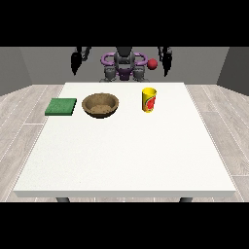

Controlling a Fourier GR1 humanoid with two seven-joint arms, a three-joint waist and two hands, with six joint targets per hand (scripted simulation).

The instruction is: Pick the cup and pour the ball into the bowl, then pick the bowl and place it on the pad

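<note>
both hands, at the view's left and right, are raised behind the table; finger positions cannot be told. nothing is held; the cup is stood near the bowl for pouring.

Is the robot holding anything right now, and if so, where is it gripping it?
Nothing is held. Both hands are raised behind the table, away from the cup and bowl.
</note>
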